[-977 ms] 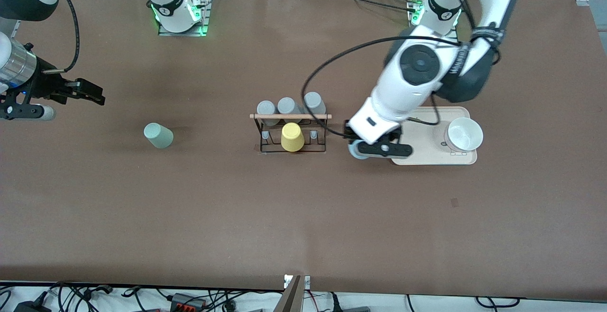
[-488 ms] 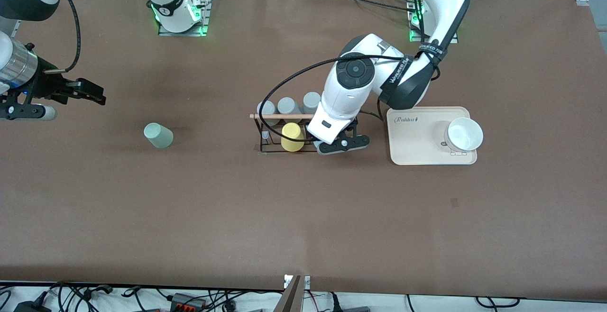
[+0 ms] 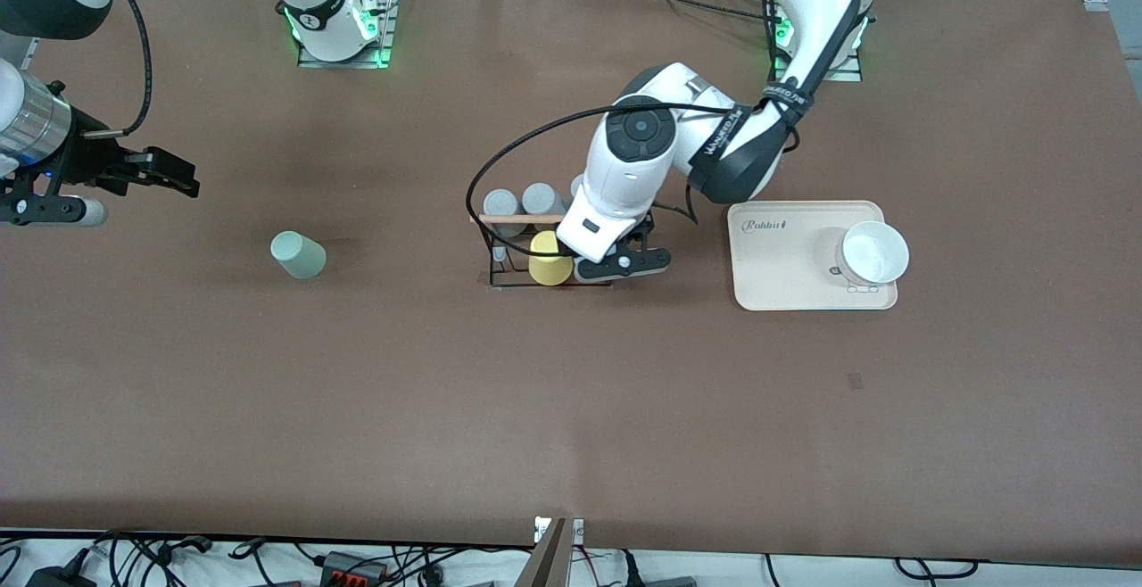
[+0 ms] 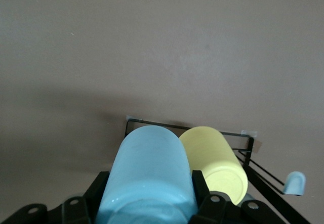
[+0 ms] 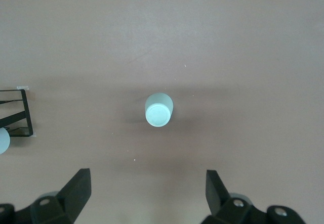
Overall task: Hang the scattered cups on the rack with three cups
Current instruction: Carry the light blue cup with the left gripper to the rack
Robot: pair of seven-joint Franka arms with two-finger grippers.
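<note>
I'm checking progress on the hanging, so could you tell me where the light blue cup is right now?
The light blue cup is clamped in the left gripper over the black wire rack, right beside the yellow cup at the rack's end nearer the beige tray.

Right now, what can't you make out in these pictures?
- Front view: the light blue cup is hidden under the left arm's wrist; only the left wrist view shows the left gripper shut on it.
- Front view: the third grey cup and part of the rack are covered by that arm.
</note>
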